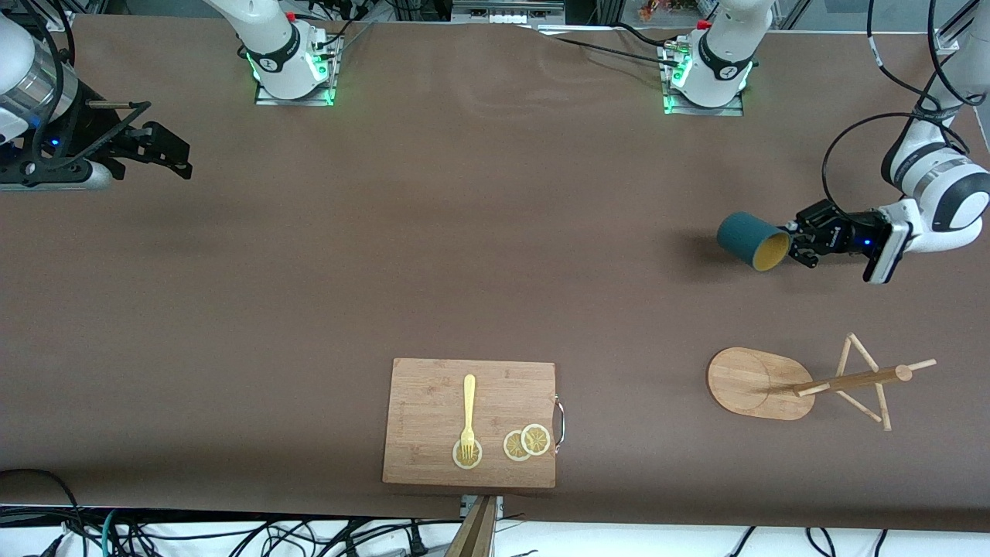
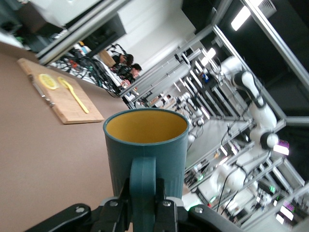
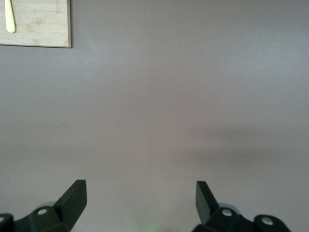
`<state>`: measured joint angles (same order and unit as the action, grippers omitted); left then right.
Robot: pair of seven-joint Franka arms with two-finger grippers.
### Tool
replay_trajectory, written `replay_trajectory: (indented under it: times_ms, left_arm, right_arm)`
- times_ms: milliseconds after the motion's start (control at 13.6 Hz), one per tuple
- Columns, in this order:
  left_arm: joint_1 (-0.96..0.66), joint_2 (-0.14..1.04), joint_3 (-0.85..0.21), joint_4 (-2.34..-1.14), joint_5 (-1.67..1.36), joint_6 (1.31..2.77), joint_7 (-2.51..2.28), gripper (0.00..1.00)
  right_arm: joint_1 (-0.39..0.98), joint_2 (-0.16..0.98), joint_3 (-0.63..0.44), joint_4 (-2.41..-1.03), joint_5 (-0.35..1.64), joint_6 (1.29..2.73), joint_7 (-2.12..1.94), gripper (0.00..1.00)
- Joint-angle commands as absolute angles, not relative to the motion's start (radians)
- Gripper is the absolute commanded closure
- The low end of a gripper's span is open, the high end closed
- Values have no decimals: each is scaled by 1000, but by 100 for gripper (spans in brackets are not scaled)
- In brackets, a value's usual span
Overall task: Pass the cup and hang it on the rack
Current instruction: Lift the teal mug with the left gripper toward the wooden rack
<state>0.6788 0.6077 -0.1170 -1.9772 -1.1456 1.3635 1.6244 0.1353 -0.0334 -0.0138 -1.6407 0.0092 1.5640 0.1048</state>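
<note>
The dark teal cup (image 1: pixel 752 241) with its mustard-yellow inside hangs tilted in the air over the bare table toward the left arm's end. My left gripper (image 1: pixel 797 244) is shut on its handle. The left wrist view shows the cup (image 2: pixel 145 140) with the handle clamped between the jaws of my left gripper (image 2: pixel 143 193). The bamboo rack (image 1: pixel 754 383) stands on its oval base, nearer the front camera than the cup, its post and pegs bare. My right gripper (image 1: pixel 166 151) is open and empty over the right arm's end of the table; the right wrist view (image 3: pixel 140 188) shows bare table under it and a corner of the cutting board.
A wooden cutting board (image 1: pixel 470 422) lies near the table's front edge at the middle. On it are a yellow fork (image 1: pixel 468 414) and lemon slices (image 1: pixel 526 442). The board also shows in the left wrist view (image 2: pixel 63 99) and the right wrist view (image 3: pixel 38 24).
</note>
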Motion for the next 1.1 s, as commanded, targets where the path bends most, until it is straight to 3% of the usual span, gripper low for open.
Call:
replay_trajectory:
  times_ms: [0,1028]
  left_arm:
    - [712,649,-130,-1892,-1211,1327,1360,100]
    - [687,706,-135,-1586,-1338,1333,409,100]
  right_arm:
    - [120,-26,0,-1620,0,1552,92,0]
    - [120,-26,0,-1620,0,1552,91,0]
